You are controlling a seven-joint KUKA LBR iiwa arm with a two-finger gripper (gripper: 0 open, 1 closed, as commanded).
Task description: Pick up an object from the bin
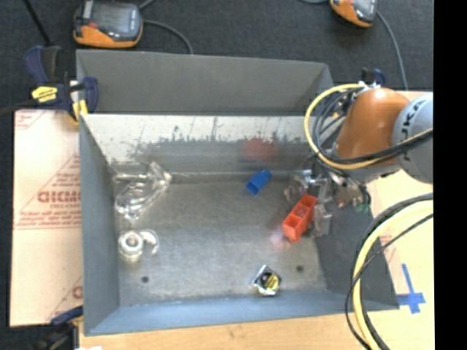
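Orange-red block (298, 219) pinched in the closed claw (308, 210), just below and right of the blue block (257, 182).
Grasp apparently made; lift out of the grey metal bin (95, 195) left to do. Boxy, matt plastic look to both blocks. Well left of the blue block, 2 clear glossy curved pieces (139, 192); below it, 1 small yellow-black item (266, 281).

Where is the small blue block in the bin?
In the camera view, the blue block lies near the back wall of the bin, up-left of the orange-red block by the gripper.
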